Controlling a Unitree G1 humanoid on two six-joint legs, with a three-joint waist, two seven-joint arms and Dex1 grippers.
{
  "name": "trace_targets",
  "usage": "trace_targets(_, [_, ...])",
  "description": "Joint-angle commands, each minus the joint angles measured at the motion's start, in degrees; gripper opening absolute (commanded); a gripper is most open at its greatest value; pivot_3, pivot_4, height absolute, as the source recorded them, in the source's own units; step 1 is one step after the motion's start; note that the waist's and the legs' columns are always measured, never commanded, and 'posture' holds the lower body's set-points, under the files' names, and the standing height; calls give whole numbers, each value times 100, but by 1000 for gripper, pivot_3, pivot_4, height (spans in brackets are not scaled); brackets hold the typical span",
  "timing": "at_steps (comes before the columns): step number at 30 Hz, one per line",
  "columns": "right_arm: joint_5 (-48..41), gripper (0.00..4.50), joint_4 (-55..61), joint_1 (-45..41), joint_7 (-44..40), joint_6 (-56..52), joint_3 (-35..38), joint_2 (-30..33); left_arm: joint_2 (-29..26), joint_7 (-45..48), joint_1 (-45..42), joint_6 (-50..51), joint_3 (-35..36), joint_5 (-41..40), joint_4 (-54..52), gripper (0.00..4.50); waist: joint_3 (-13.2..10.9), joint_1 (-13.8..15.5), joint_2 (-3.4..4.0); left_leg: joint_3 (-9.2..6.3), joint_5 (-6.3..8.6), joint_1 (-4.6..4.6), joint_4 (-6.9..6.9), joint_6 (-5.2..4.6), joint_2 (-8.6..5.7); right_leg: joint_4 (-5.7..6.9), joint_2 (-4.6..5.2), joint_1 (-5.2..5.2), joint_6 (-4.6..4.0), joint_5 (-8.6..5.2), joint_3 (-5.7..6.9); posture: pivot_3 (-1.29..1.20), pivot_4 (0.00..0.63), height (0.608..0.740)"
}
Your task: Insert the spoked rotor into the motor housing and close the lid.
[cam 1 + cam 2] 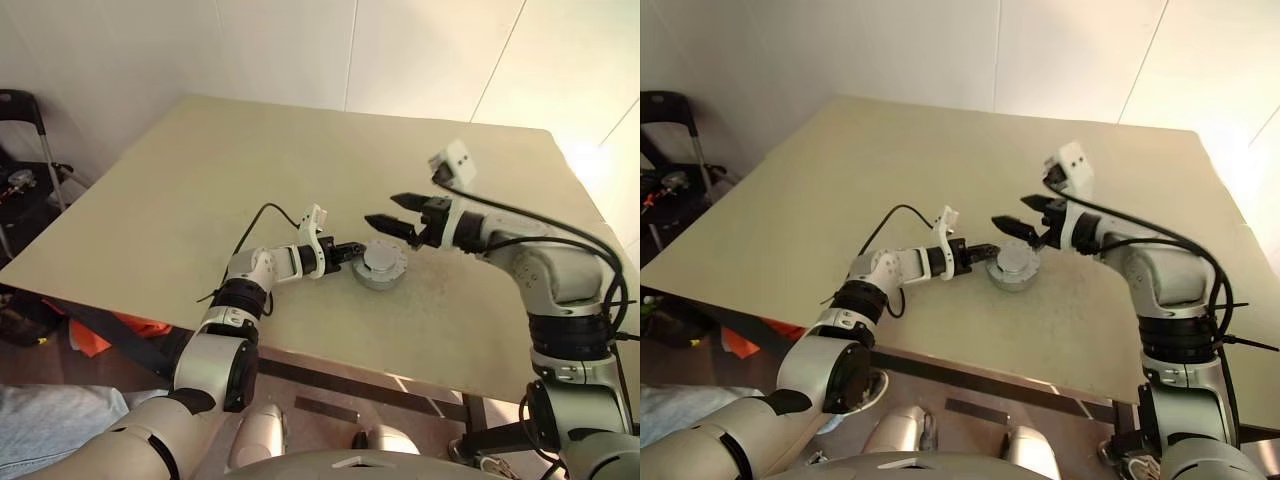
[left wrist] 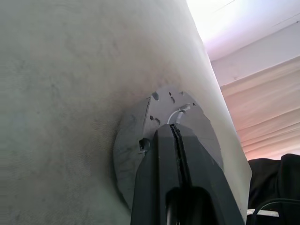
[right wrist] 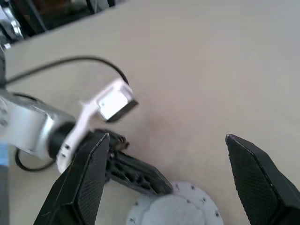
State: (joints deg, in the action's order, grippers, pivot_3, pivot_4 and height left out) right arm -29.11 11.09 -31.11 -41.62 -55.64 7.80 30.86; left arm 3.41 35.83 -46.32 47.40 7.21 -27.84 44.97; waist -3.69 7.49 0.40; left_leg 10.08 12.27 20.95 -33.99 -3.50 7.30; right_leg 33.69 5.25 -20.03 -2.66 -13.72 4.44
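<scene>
Motor housing (image 1: 381, 266) sits on the beige tabletop (image 1: 200, 190), near the front edge and roughly midway between my 2 arms. From the head camera it reads as a squat round grey part with a pale grey lid (image 1: 1016, 258) already lying flat on top of it; I cannot see any windings or the spoked wheel from here.

My left gripper (image 1: 352, 253) lies low over the tabletop, reaching in from the left, with its black tips right at the left side of the housing. In the left wrist view the 2 fingers (image 2: 161, 159) are pressed together with just a thin seam between them, so those jaws are fully closed with nothing between them, and the tips rest against the grey disc face with its small holes.

My right gripper (image 1: 395, 211) hangs above and just to the right of the housing, clear of it, pointing left. Its jaws stand wide apart and hold nothing; in the right wrist view the 2 black fingers (image 3: 86, 183) frame the lid's pale top, and the left gripper shows beside it.

A black cable (image 1: 262, 215) loops off the left wrist.
</scene>
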Motion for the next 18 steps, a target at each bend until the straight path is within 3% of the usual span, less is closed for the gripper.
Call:
trace_targets(1, [-328,4478,-223,-134,427,-595,645,23,36,-173,134,119,-222,313,350,0,0,9,0,0,1,4,-1,-2,-4,-2,5,-1,0,0,0,0,0,740])
trace_targets(11, [-514,4478,-959,469,883,-1675,1354,444,150,132,138,90,-281,295,238,0,7,105,46,0,-8,2,14,13,-6,-2,6,-10,6,-2,1,0,0,740])
trace_targets(18, [-955,4478,-910,716,1120,-2610,1997,86,178,212,141,42,-252,329,189,0,14,132,62,0,-11,-2,47,13,-6,-2,5,-19,16,-8,4,0,0,740])
